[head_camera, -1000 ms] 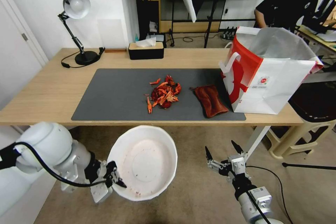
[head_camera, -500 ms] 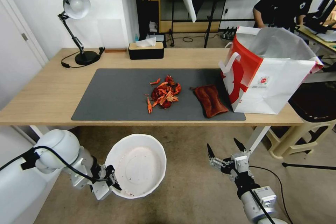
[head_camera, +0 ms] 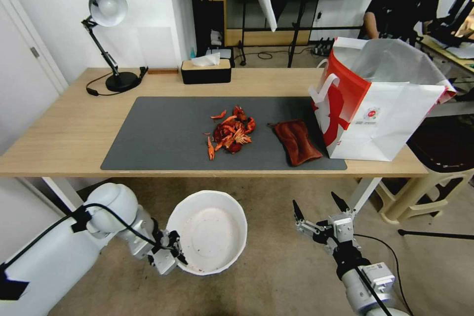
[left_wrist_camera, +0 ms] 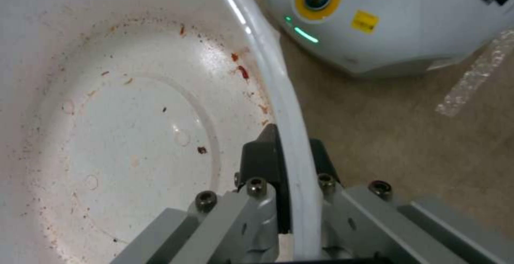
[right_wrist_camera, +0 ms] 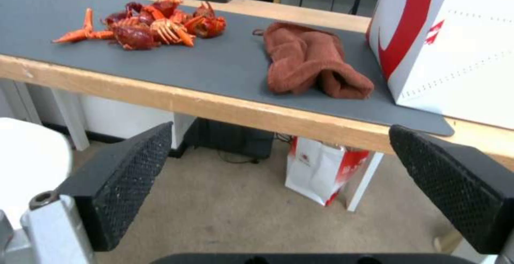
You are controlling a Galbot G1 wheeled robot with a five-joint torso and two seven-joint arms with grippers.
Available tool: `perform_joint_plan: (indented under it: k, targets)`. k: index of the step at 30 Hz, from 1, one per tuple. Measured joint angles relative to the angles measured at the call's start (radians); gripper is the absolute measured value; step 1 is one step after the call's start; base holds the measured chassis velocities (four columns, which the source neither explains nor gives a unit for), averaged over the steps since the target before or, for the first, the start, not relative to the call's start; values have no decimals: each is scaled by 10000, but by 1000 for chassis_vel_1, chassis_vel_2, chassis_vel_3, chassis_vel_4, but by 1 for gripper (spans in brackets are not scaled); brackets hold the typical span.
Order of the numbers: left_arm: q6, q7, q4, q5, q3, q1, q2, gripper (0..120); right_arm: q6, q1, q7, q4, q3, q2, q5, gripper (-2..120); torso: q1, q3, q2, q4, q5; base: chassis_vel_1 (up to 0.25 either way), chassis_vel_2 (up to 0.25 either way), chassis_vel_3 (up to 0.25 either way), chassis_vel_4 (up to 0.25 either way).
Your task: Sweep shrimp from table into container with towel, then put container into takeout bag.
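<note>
The shrimp (head_camera: 231, 133) (right_wrist_camera: 148, 25) lie in a red-orange pile mid-mat on the table (head_camera: 64, 133). Just right of them lies the rust-brown towel (head_camera: 296, 141) (right_wrist_camera: 311, 60), with the white and red takeout bag (head_camera: 380, 103) (right_wrist_camera: 455, 39) standing beyond it at the table's right end. Below the table's front edge, my left gripper (head_camera: 174, 255) (left_wrist_camera: 286, 163) is shut on the rim of the white container (head_camera: 213, 232) (left_wrist_camera: 118, 127), held over the floor. My right gripper (head_camera: 318, 206) (right_wrist_camera: 278, 187) hangs open and empty below the table edge, under the towel.
A black desk lamp (head_camera: 106, 34) and a black tissue box (head_camera: 206, 70) stand along the table's far edge. A beige stool (head_camera: 434, 177) sits under the table's right end. A second small bag (right_wrist_camera: 321, 167) rests on the carpet beneath the table.
The left arm has carried the container lower and to the right, and the bowl now faces more upward. The right gripper has risen slightly, still open.
</note>
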Motion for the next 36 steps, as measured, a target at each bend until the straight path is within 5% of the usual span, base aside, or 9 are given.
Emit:
perform_joint_plan:
  k: [8, 23, 36]
  targets:
    - [358, -211, 787, -58, 941, -1341, -454, 0, 28, -58, -5, 146, 30, -10, 34, 100, 1, 0, -1, 0, -1, 0, 0, 0, 0]
    - [627, -272, 1579, -265, 1890, -3038, -969, 0, 32, -5, -4, 61, 15, 17, 107, 100, 2, 0, -1, 0, 0, 0, 0, 0, 0]
    - [595, -269, 1949, -276, 2523, -3851, -1141, 0, -155, 198, 9, -8, 21, -50, 493, 100, 1, 0, -1, 0, -1, 0, 0, 0, 0]
